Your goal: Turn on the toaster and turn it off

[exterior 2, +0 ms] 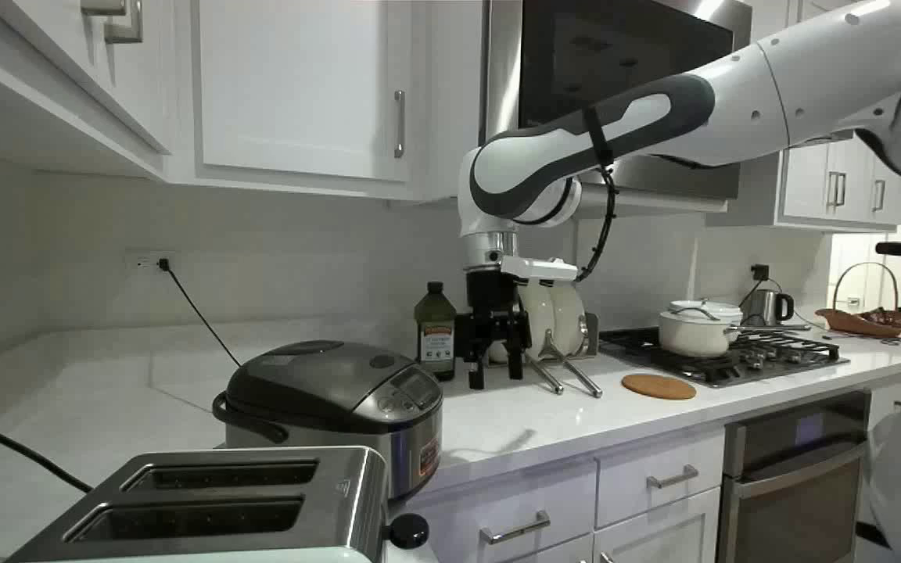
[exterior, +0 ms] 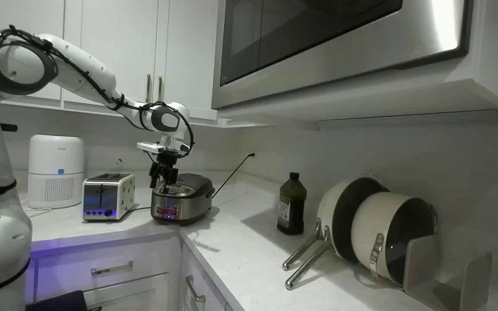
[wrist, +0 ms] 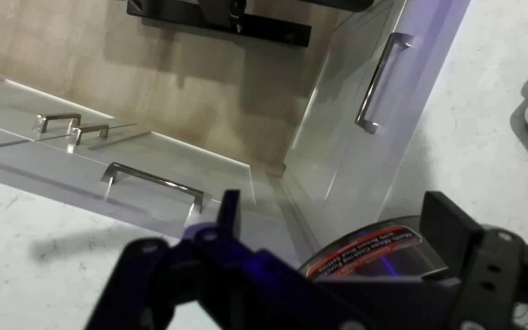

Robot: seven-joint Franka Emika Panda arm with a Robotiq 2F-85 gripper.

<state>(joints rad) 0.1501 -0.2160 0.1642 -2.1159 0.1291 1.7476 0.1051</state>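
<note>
The toaster (exterior: 123,194) is a small silver and pale box on the counter, with two slots on top and a bluish-lit front. In an exterior view its metal top (exterior 2: 353,500) fills the bottom left, and its black lever knob (exterior 2: 408,531) sticks out in front. My gripper (exterior: 162,183) points down, open and empty, to the right of the toaster, over or in front of the round cooker's front. It also shows open in an exterior view (exterior 2: 496,377) and in the wrist view (wrist: 332,201). A white corner at the wrist view's right edge looks like part of the toaster.
The round steel cooker (exterior: 184,209) stands beside the toaster; its label side (wrist: 365,254) shows between my fingers. A white cylindrical appliance (exterior: 56,172) stands behind the toaster. A dark bottle (exterior: 291,205) and pans (exterior: 370,233) stand on the counter. Cabinets (exterior 2: 302,86) hang above.
</note>
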